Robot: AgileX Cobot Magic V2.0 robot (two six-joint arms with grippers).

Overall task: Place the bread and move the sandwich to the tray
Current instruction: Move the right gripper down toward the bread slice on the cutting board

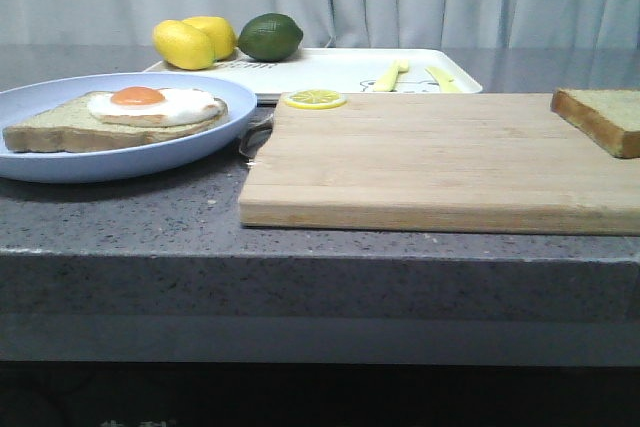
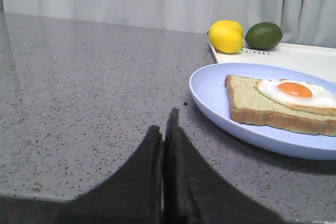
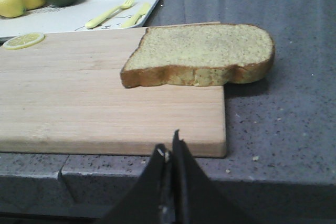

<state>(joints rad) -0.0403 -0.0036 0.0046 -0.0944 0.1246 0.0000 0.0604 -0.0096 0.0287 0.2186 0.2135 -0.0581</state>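
Observation:
The plain bread (image 1: 602, 117) lies at the right end of the wooden cutting board (image 1: 440, 162); it also shows in the right wrist view (image 3: 202, 53). The sandwich slice with fried egg (image 1: 120, 119) sits on the round pale blue plate (image 1: 60, 162) at the left, also in the left wrist view (image 2: 283, 103). The cream-white tray (image 1: 340, 72) stands behind the board. My left gripper (image 2: 165, 127) is shut and empty, left of the plate. My right gripper (image 3: 170, 145) is shut and empty, before the board's front edge. Neither gripper shows in the front view.
Two lemons (image 1: 192, 42) and a lime (image 1: 270, 36) sit at the tray's back left. A yellow fork and knife (image 1: 415, 75) lie in the tray. A lemon slice (image 1: 315, 99) rests on the board's back edge. The counter's front edge (image 1: 320, 247) runs below.

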